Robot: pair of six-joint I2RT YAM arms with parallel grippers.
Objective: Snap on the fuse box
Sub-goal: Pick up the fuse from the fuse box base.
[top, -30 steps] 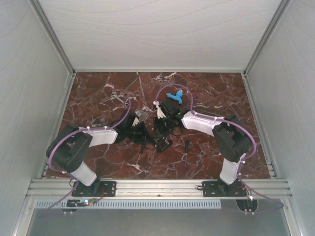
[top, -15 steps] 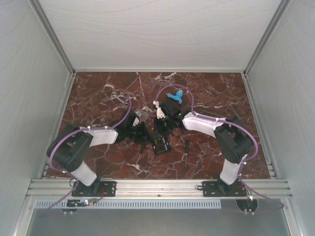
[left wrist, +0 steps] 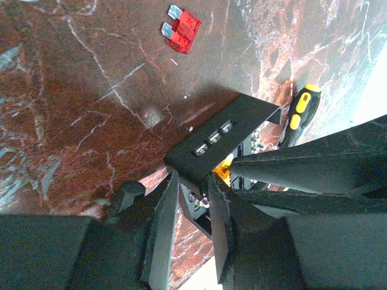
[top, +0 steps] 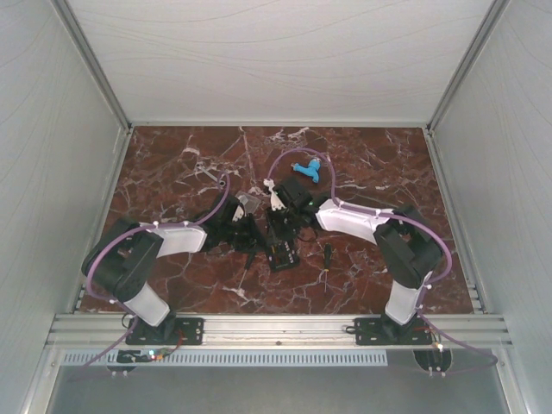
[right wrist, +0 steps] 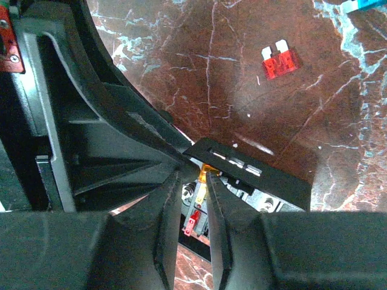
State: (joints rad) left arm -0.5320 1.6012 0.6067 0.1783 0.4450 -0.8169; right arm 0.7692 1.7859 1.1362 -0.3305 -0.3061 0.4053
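Your left gripper (left wrist: 192, 188) pinches a wall of the box (left wrist: 225, 130), which sits on the table (top: 172, 164) between both grippers. Your right gripper (right wrist: 192, 179) straddles the box's rim beside an orange fuse (right wrist: 207, 171), fingers nearly together; you cannot tell whether they grip. A red fuse (left wrist: 180, 30) lies loose nearby.

Both arms bent inward, left pincer (left wrist: 192, 181) and right pincer (right wrist: 193, 176) close together, jaws narrowly parted

One fuse box (top: 281, 253) (black) on marble table (top: 172, 164).
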